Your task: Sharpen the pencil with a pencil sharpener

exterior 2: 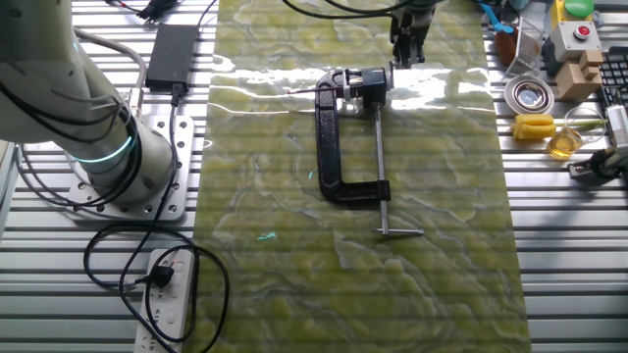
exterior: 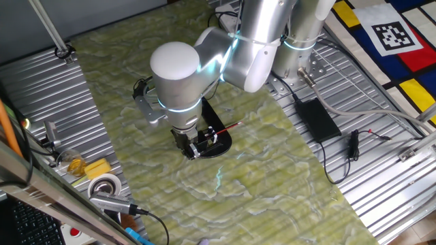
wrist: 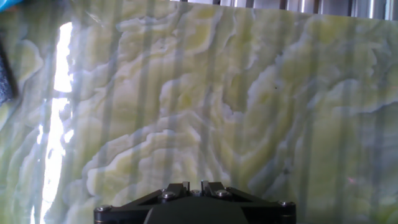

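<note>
Jaws of the gripper (wrist: 194,188) sit nearly closed in the hand view, the two metal tips with a narrow gap between them. That view looks out over bare green and yellow marbled matting, with a bright streak of glare down its left side.

In one fixed view the gripper (exterior: 191,146) hangs from the silver arm (exterior: 204,61) directly over the pencil sharpener (exterior: 212,141), whose black oval base lies on the matting near the middle of the bench (exterior: 102,122). The fingertips are just beside the small white parts on that base; whether they touch cannot be told. The pencil (exterior: 230,127), thin and red, pokes out from the sharpener towards the far right corner of the bench, tilted slightly upward.

In the other fixed view the pencil sharpener (exterior 2: 350,137) appears from above as a black C-shaped frame with a silver rod along its right side, ending in a short crossbar. The gripper (exterior 2: 407,44) comes in from the far edge, just above the sharpener's upper end. The pencil (exterior 2: 304,91) shows as a thin line pointing left from that upper end.

Around the matting the bench is ribbed metal. A flat black power brick (exterior 2: 172,54) lies near the far left corner, close to the arm's round base (exterior 2: 123,172). A white power strip (exterior 2: 167,299) sits near the front left corner. Yellow blocks (exterior 2: 535,126) and a roll of tape (exterior 2: 527,95) lie along the right edge.
</note>
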You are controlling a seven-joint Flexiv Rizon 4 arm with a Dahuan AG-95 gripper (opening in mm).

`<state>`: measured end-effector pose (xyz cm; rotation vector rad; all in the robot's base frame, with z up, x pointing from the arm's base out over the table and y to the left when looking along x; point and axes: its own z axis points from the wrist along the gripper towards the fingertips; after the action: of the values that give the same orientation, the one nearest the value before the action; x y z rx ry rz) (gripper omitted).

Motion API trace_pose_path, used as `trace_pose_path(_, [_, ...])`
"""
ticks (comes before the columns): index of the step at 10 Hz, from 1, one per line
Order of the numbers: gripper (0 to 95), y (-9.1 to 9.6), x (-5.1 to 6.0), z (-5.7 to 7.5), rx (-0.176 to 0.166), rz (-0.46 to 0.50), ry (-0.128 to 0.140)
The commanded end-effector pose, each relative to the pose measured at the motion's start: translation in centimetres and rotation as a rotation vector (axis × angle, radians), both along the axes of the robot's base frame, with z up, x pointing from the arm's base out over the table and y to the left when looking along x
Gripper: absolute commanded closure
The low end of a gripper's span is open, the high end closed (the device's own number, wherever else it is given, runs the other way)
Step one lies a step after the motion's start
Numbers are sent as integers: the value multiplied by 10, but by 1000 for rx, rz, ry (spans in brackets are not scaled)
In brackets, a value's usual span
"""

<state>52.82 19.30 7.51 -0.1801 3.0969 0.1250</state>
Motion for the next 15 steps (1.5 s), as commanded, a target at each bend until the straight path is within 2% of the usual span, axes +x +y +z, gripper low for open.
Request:
trace_pose_path(1, [950, -1, -1, -3, 2, 2, 1])
trace_pose_path(8, [950, -1, -1, -8, 1, 8, -4])
trace_pose_path(15, [950, 0, -1, -17, 16, 22, -16])
